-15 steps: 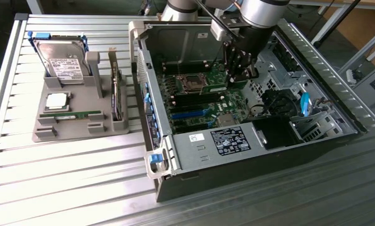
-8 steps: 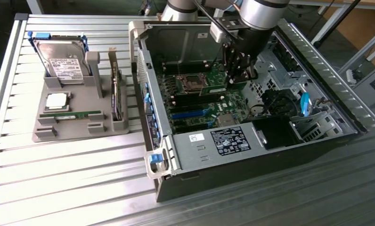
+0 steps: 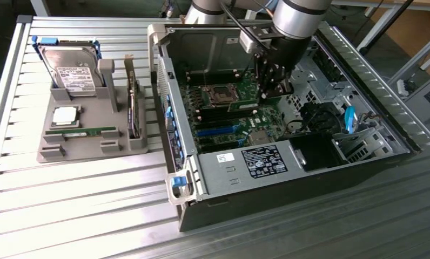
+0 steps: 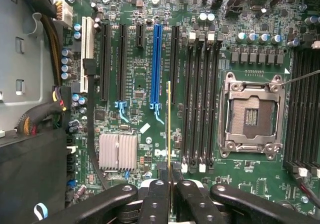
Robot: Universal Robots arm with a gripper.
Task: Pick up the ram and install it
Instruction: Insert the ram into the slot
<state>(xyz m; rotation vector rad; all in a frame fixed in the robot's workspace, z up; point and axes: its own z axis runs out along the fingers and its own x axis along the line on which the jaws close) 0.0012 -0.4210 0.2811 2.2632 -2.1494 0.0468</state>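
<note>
Table (image 3: 78,216) of metal slats holds case (image 3: 215,178); end effector (image 4: 169,170) grips ram (image 4: 169,129).

One computer case (image 3: 200,181), one hard drive (image 3: 72,73), one processor chip (image 3: 65,115), one grey holder (image 3: 85,149), one green stick (image 3: 81,131), one gripper (image 4: 169,170), one ram (image 4: 169,119).

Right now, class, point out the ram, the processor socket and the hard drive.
ram (image 4: 169,129), wrist view, its thin edge.
processor socket (image 4: 252,115), wrist view, its centre.
hard drive (image 3: 76,77), exterior view, its white label.
</note>
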